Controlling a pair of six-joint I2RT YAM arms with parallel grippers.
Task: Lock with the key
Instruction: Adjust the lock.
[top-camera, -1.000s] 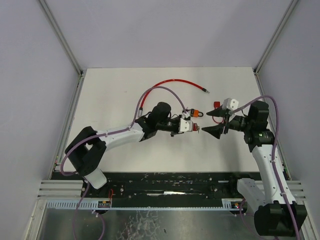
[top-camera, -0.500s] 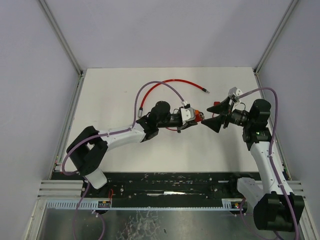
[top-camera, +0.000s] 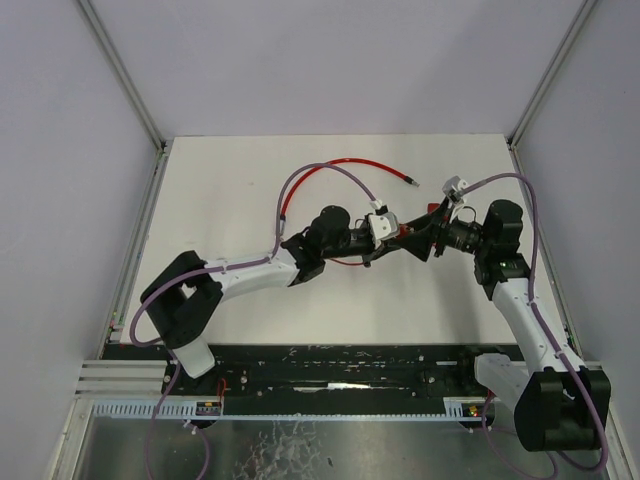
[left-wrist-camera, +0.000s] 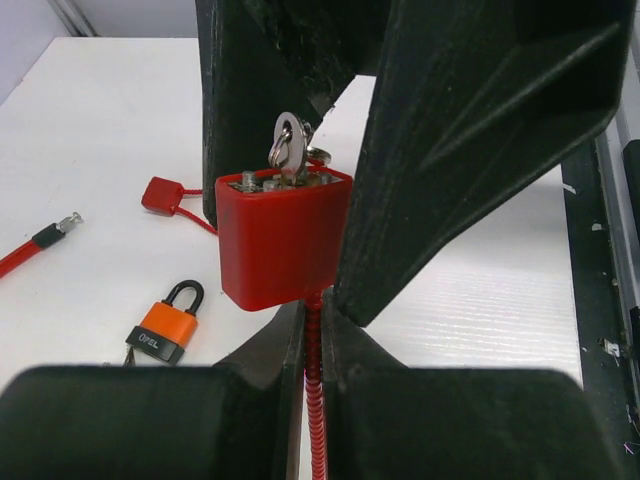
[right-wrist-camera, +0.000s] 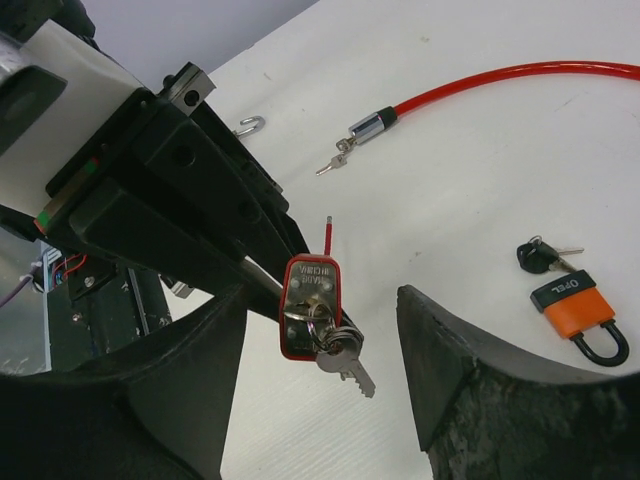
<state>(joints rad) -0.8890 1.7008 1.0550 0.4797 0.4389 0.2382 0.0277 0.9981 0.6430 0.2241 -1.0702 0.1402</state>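
Left pincer (left-wrist-camera: 312, 322) clamps red padlock (left-wrist-camera: 283, 240); right pincer (right-wrist-camera: 320, 300) agape, straddling it. Orange padlock (right-wrist-camera: 573, 305), red cable (right-wrist-camera: 500, 80) nearby.

A key (left-wrist-camera: 287, 141) blade is visible outside the red padlock (left-wrist-camera: 283, 240); the red cable (right-wrist-camera: 470, 84) ends in a metal fitting at 2 o'clock.

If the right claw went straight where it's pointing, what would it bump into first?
Probably the keys poking out of the red padlock, which the left gripper pinches. They sit between the open fingers of the right gripper, though how near is hard to judge.
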